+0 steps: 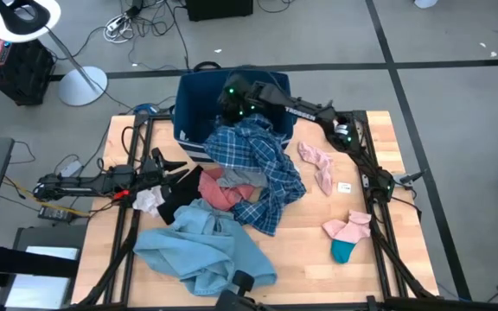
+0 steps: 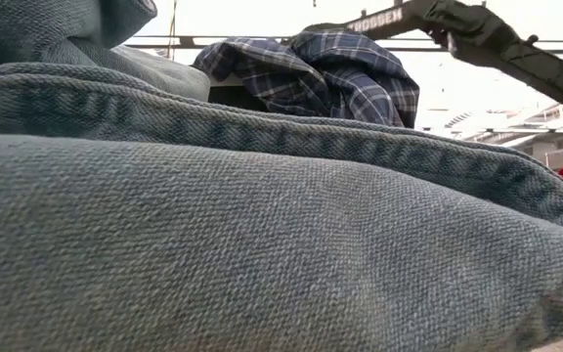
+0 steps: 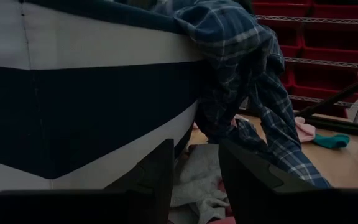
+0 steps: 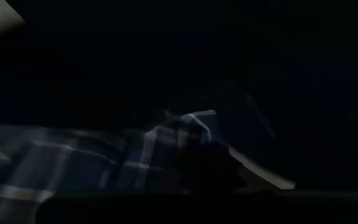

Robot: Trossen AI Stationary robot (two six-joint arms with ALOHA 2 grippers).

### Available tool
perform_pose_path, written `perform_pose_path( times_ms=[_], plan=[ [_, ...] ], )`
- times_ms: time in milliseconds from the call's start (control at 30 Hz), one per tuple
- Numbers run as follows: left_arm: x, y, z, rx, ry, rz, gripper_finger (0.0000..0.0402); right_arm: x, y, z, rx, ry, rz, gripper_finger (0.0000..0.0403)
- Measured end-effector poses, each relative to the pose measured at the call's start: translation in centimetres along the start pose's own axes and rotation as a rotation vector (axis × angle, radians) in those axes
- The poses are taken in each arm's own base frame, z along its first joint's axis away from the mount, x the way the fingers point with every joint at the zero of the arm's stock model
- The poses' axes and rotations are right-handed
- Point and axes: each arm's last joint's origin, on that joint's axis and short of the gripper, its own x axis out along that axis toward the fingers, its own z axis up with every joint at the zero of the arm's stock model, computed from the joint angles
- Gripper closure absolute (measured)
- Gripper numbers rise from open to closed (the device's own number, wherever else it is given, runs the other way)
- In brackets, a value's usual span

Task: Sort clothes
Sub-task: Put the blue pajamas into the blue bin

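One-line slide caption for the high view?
Right gripper lowers plaid shirt into navy bin; left gripper waits beside the clothes pile.

Left gripper (image 3: 194, 177), fingers parted, faced the navy white-striped bin (image 3: 86, 93) at 10 o'clock, with a plaid shirt (image 3: 247, 68) draped over its rim at 1 o'clock, a grey garment (image 3: 197, 183) between the fingers, and a teal sock (image 3: 331, 141) at 3 o'clock.

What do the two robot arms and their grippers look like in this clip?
Both arms are dark, slim and jointed. The right arm carries small green lights near its wrist, and pale raised lettering shows on it in the low view. The left arm has red wiring showing. The left gripper has two broad, dark, angular fingers.
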Motion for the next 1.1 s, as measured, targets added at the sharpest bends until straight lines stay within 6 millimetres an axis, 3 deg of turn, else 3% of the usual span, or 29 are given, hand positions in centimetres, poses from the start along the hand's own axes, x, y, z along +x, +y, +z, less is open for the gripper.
perform_pose_path(
  times_ms=[167,400,733,1100],
  plan=[
    [0.0,0.0,0.0,0.0,-0.001,0.0,0.0269,2.0,-0.4,-1.1,0.009,0.052,-0.002,0.0383],
    [0.0,0.0,0.0,0.0,-0.001,0.0,0.0269,1.0,-0.2,-0.7,-0.025,0.038,-0.002,0.0326],
    [0.0,0.0,0.0,0.0,0.0,0.0,0.0269,-6.5,0.2,1.9,-0.064,-0.068,-0.017,0.023],
    [0.0,0.0,0.0,0.0,0.0,0.001,0.0269,-18.1,2.3,3.1,-0.137,-0.177,-0.028,0.0221]
  ],
)
